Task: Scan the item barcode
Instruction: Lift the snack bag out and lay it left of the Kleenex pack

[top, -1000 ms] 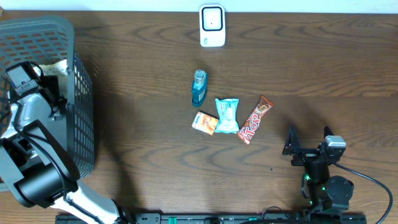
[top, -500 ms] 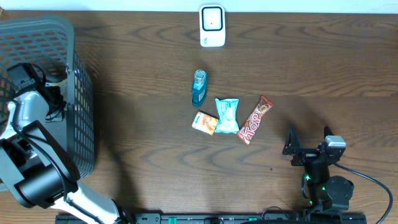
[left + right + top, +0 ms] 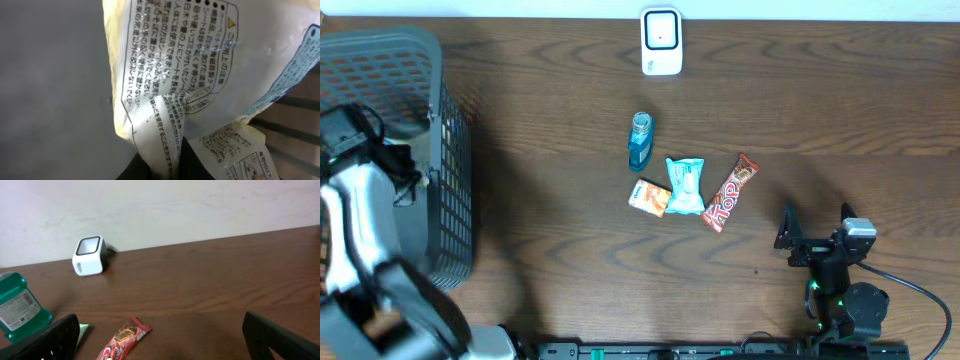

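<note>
Since a second ago the left arm [image 3: 360, 190] has slid toward the near edge over the basket [image 3: 430, 60], covering the pale corner that showed by the basket's wall, and the left end effector [image 3: 162, 160] has gone from spread to pressed together.

From overhead, the basket sits at the left end of the worktop [image 3: 540, 230] with the left arm reaching into it. A white scanner [image 3: 660, 42] stands at the far edge. Near the middle lie a teal bottle [image 3: 640, 140], an orange packet [image 3: 649, 197], a teal packet [image 3: 685, 185] touching it, and a chocolate bar [image 3: 730, 192] just beside. The right end effector [image 3: 817, 222] rests at the near right, well apart from them.

At the left wrist, the dark fingers pinch a fold of a pale yellow bag [image 3: 175, 60] printed with Japanese text, inside the basket against its grey surface.

At the right wrist, the fingers stand spread wide with nothing between them; the scanner, bottle and bar lie ahead.
</note>
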`<state>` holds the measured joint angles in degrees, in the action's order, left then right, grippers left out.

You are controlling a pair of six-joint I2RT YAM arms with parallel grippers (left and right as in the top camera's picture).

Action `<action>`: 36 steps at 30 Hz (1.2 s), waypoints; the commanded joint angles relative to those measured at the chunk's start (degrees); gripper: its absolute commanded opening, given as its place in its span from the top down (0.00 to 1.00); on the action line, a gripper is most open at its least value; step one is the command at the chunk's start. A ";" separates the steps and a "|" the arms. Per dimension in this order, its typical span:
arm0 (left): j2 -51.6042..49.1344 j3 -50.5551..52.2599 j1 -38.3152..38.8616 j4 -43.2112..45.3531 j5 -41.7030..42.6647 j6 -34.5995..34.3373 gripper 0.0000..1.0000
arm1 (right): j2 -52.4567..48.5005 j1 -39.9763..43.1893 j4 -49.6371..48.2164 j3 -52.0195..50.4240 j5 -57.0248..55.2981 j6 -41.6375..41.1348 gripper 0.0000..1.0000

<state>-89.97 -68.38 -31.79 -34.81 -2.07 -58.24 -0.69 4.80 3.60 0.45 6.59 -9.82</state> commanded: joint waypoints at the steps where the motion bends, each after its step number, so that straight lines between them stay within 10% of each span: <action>1: 9.40 -0.44 -0.17 -1.44 -6.25 1.73 0.93 | 0.24 -0.20 0.11 -0.13 -0.04 0.46 0.01; 18: 37.51 -0.44 -0.15 3.28 -7.13 2.73 0.93 | 0.26 -0.20 0.11 -0.13 -0.04 0.46 0.01; 36: 47.54 -0.44 2.10 8.15 30.91 6.91 0.93 | 0.24 -0.20 0.11 -0.13 -0.04 0.46 0.01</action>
<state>-42.72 -68.38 -31.09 -27.20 21.37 -54.72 -0.69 4.80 3.60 0.45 6.61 -9.82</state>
